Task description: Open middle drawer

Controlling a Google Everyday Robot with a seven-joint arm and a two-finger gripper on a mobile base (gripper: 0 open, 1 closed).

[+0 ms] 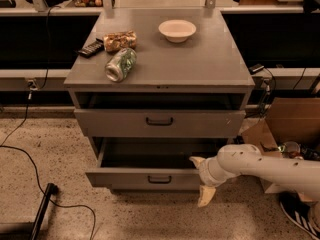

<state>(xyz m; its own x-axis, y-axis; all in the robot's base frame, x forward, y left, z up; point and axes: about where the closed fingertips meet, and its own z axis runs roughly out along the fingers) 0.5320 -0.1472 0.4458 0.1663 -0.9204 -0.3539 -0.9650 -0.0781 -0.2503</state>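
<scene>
Bracketing the right end of the middle drawer front, the end effector is sitting with fingers apart above and below it, seemingly hooking the panel rather than the handle, while the drawer is standing well out beneath the worktop.
</scene>
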